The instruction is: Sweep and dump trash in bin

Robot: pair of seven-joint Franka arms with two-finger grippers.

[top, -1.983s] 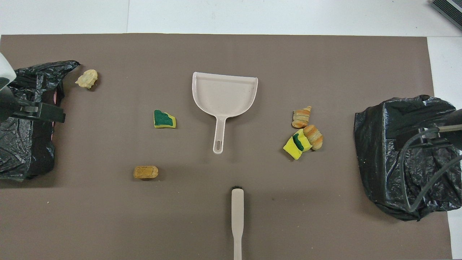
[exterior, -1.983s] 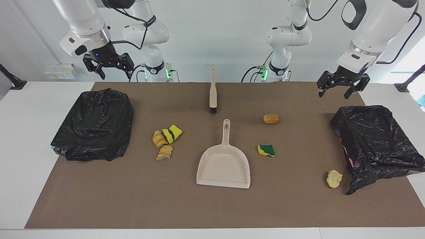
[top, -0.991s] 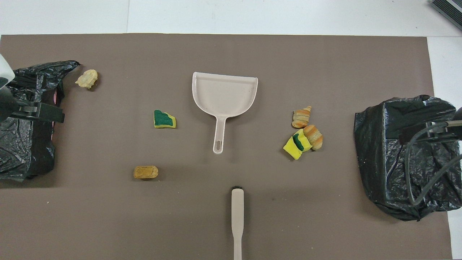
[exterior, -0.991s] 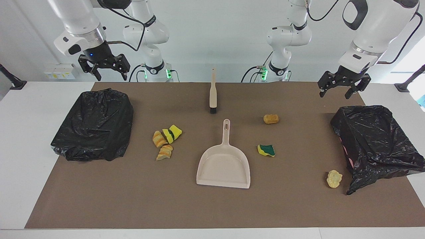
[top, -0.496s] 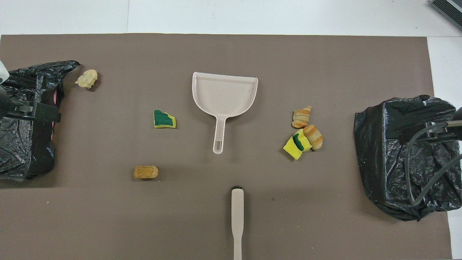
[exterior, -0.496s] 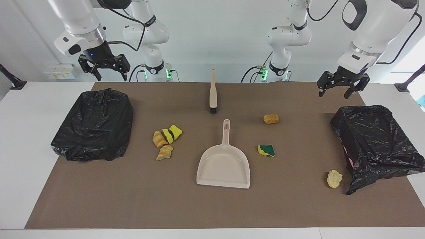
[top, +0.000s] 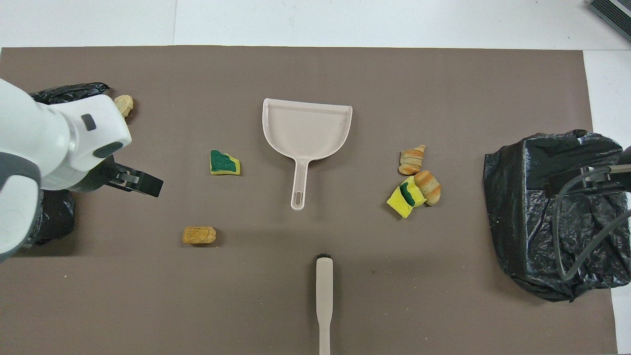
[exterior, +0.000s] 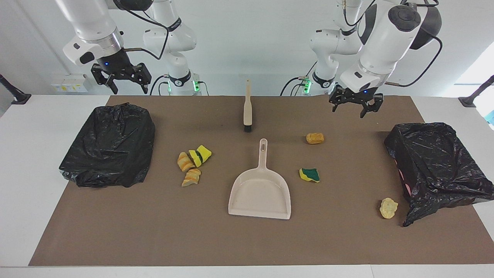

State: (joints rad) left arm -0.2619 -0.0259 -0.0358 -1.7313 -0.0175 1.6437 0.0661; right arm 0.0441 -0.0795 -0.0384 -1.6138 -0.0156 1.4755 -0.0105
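Closest to the robots, the brush point(exterior: 247, 110) lay flat on the brown mat point(exterior: 154, 231), nearer to them than the dustpan point(exterior: 260, 193). Its black bristle end aimed at the dustpan's handle, with a clear gap between the two. The left gripper point(exterior: 354, 109) hung above the mat toward the left arm's end from the dustpan, fingers spread and carrying nothing. The right gripper point(exterior: 120, 83) hovered up high toward the right arm's end from the dustpan, over the black-bagged bin point(exterior: 110, 144) there, fingers parted and just as empty. Now the trash, all of it on the mat and none in the dustpan! An orange-tan scrap point(exterior: 315, 138) sat level with the tip of the dustpan's handle, toward the left arm's end. A cluster of yellow-green and orange-striped scraps point(exterior: 193, 164) lay beside the handle toward the right arm's end. A green-topped yellow scrap point(exterior: 310, 174) rested just beside the pan's shoulder, toward the left arm's end. The dustpan itself lay flat, its handle toward the robots. The pale yellow scrap point(exterior: 388, 207) sat level with the dustpan's mouth, well apart from it, just beside the second bagged bin point(exterior: 436, 162).
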